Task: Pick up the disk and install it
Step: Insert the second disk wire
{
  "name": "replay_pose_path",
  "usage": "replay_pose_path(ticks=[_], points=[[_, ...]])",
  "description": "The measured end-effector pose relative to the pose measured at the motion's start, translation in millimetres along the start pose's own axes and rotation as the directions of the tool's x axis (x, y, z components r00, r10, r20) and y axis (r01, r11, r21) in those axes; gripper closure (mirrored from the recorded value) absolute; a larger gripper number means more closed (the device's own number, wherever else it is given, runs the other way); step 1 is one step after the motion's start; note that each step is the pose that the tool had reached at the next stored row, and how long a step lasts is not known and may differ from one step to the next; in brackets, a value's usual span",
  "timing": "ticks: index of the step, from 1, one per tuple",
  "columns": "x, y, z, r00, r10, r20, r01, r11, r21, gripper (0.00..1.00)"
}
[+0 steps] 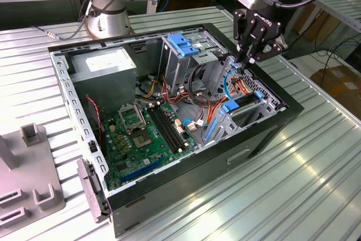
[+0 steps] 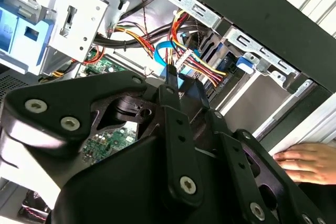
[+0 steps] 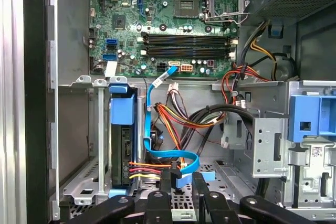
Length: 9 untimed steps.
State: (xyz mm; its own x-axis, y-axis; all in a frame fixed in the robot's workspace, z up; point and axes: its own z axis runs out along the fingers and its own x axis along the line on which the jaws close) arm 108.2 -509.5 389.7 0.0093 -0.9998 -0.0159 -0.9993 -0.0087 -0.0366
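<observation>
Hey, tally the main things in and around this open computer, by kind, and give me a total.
Computer case: 1
Power supply box: 1
Motherboard: 1
Disk: 1
Gripper: 1
Person's hand: 1
Total: 6

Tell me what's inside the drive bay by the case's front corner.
The disk sits upright in the drive bay, blue rail on top, the blue cable loose beside it. Its lower part is hidden by the bay walls.
</observation>
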Motion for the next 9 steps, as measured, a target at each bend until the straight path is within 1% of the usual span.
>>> replay_pose_path(ticks=[1, 3, 5, 6, 7, 8, 9], points=[[-0.7, 0.1, 0.1, 1.0000, 0.000, -0.0020, 0.000, 1.0000, 0.0000, 0.70], [-2.7, 0.1, 0.1, 0.9999, 0.000, -0.0121, 0.000, 1.0000, 0.0000, 0.70], [-5.9, 0.2, 0.9, 0.9998, -0.001, -0.0187, 0.001, 1.0000, 0.0000, 0.70], [-7.9, 0.6, 1.3, 0.9997, -0.001, -0.0232, 0.001, 1.0000, 0.0005, 0.70], [-9.6, 0.9, 1.5, 0.9997, -0.001, -0.0254, 0.001, 1.0000, 0.0011, 0.70], [-11.1, 1.8, 1.9, 0.9996, -0.001, -0.0295, 0.001, 1.0000, 0.0023, 0.70], [-11.6, 2.3, 2.3, 0.9994, -0.002, -0.0352, 0.002, 1.0000, 0.0029, 0.70]])
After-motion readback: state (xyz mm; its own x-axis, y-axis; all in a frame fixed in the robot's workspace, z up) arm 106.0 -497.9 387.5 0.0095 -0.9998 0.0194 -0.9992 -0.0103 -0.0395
